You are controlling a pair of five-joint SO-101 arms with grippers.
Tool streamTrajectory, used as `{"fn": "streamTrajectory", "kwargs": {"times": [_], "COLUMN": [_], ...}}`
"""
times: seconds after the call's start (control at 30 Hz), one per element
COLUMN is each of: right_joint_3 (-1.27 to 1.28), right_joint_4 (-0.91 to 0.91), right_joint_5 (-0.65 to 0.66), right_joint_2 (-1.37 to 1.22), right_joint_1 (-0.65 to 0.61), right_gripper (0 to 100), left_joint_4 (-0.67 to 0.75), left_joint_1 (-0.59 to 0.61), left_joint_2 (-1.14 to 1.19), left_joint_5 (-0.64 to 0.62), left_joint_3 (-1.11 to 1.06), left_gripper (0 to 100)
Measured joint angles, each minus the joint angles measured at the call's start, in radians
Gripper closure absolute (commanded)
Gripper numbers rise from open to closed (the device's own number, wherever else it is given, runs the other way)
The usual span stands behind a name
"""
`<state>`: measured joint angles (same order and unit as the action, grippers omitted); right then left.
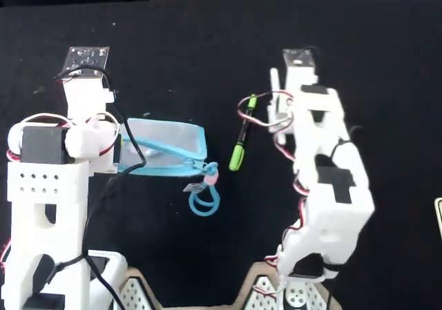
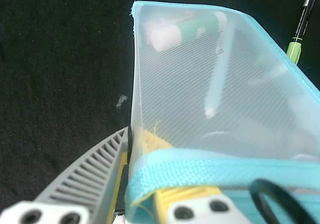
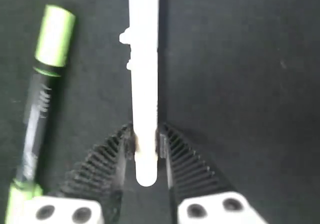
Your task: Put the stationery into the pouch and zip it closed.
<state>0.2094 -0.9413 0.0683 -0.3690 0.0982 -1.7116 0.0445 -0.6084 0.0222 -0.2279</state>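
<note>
**Listener:** What is at the left of the table?

**Operator:** From the overhead camera I see my left gripper (image 1: 119, 148) raised over the black table covering (image 1: 173, 47). It is closed on the left end of a translucent pale-blue mesh zip pouch (image 1: 162, 148), with that end lifted off the cloth. My left wrist camera shows this close up. The left gripper (image 2: 131, 146) pinches the pouch (image 2: 215, 109) edge between a grey ribbed finger and a yellow one.

**Listener:** Is anything inside the pouch?

**Operator:** Yes. Through the mesh I can make out a stubby white cylinder (image 2: 165, 37) and a pale slim stick with a pointed tip (image 2: 217, 79). I cannot tell whether the zip is open or shut.

**Listener:** And further right?

**Operator:** At the pouch's right-hand corner is a blue loop zip pull (image 1: 204, 201) with a small pink bead (image 1: 211, 177), resting on the cloth. Just right of that, apart from the pouch, a pen with a black barrel and lime-green ends (image 1: 239, 144) lies on the table.

**Listener:** What about the right arm?

**Operator:** My right gripper (image 1: 278, 113) sits just right of that pen. On its wrist camera the right gripper (image 3: 145, 136) is clamped on one end of a slim white stick (image 3: 143, 59), which points straight out from the jaws. The pen (image 3: 42, 99) lies alongside the stick, not touching it.
</note>
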Motion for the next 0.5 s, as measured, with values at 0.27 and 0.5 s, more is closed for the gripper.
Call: {"fn": "streamTrajectory", "kwargs": {"times": [0.27, 0.5], "right_joint_3": [0.063, 0.41], "right_joint_4": [-0.238, -0.176], "right_joint_5": [0.247, 0.523], "right_joint_2": [0.178, 0.465], "right_joint_1": [0.146, 0.315], "right_gripper": [98.8, 96.5], "left_joint_4": [0.0, 0.0], "left_joint_1": [0.0, 0.0], "left_joint_2": [0.0, 0.0], "left_joint_5": [0.0, 0.0], "left_joint_3": [0.0, 0.0], "left_gripper": [97, 97]}}
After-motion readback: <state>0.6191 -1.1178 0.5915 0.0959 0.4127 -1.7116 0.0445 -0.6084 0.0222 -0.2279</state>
